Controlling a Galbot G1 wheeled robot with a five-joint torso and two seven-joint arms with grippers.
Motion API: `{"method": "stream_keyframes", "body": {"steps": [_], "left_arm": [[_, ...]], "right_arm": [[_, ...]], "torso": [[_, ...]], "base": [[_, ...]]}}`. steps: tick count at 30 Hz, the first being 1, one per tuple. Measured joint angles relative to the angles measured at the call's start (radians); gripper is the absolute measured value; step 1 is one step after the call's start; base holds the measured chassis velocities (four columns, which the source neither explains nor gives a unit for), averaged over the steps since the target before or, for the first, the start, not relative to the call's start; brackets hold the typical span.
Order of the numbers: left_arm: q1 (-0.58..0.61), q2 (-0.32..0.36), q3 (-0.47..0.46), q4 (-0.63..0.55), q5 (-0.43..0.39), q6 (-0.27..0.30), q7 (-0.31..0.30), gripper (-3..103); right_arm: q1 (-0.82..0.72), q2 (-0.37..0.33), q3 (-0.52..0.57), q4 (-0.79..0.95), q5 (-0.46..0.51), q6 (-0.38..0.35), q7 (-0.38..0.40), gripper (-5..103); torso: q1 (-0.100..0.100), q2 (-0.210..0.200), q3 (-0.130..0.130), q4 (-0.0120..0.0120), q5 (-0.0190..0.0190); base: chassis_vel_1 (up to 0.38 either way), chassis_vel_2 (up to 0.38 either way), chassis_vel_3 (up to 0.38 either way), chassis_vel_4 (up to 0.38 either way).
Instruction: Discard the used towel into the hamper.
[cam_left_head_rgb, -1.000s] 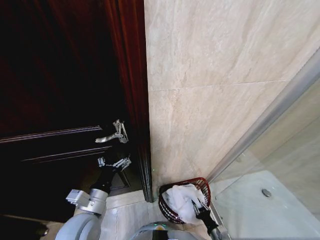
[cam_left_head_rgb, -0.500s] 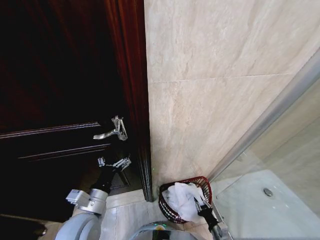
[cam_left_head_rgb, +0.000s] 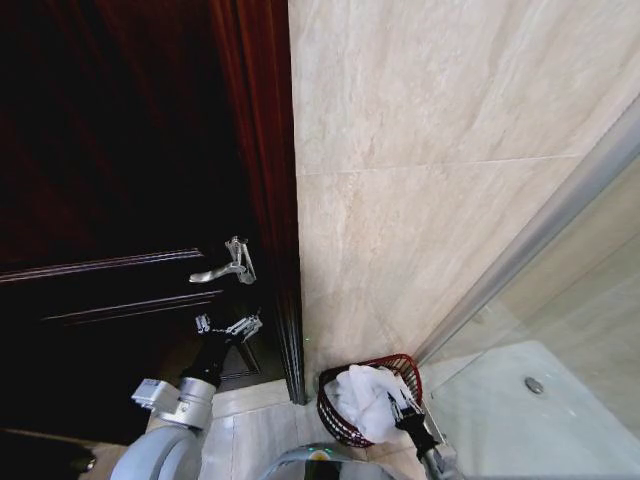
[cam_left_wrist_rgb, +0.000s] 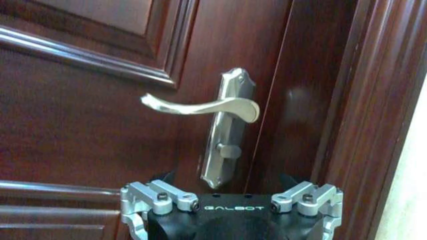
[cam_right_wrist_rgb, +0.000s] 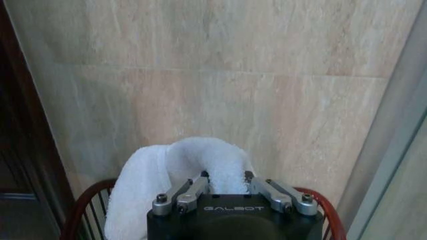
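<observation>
The white towel (cam_left_head_rgb: 362, 398) bulges out of the hamper (cam_left_head_rgb: 384, 361), a small reddish-brown wire basket on the floor where the tiled wall meets the glass screen. My right gripper (cam_left_head_rgb: 398, 403) is at the hamper's near rim, just over it. In the right wrist view its fingertips (cam_right_wrist_rgb: 203, 176) press into a raised fold of the towel (cam_right_wrist_rgb: 190, 160), with the red rim of the hamper (cam_right_wrist_rgb: 85, 207) below. So the right gripper (cam_right_wrist_rgb: 225, 176) is shut on the towel. My left gripper (cam_left_head_rgb: 227, 323) hangs open below the door handle, holding nothing.
A dark wooden door with a silver lever handle (cam_left_head_rgb: 224, 268) stands to the left, and its frame (cam_left_head_rgb: 270, 200) meets the beige tiled wall. The handle (cam_left_wrist_rgb: 200, 106) is close ahead of my left gripper. A glass shower screen (cam_left_head_rgb: 540, 240) and a white shower tray (cam_left_head_rgb: 520, 400) lie to the right.
The right gripper and the towel have shifted only slightly over the hamper, and the towel's folds look a little different. The left arm has not moved.
</observation>
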Motion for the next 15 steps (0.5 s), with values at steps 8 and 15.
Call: {"method": "stream_keyframes", "body": {"steps": [8,15], "left_arm": [[0.000,0.000,0.000,0.000,0.000,0.000,0.000,100],[0.000,0.000,0.000,0.000,0.000,0.000,0.000,100]], "right_arm": [[-0.003,0.001,0.000,0.000,0.003,0.001,-0.003,18],[-0.004,0.003,0.000,0.008,0.006,-0.004,-0.003,18]], "torso": [[0.016,0.037,0.021,0.0000,-0.0001],[0.018,0.041,0.023,0.0000,0.0000]], "base": [[0.000,0.000,0.000,0.000],[0.008,-0.003,-0.005,0.006]]}}
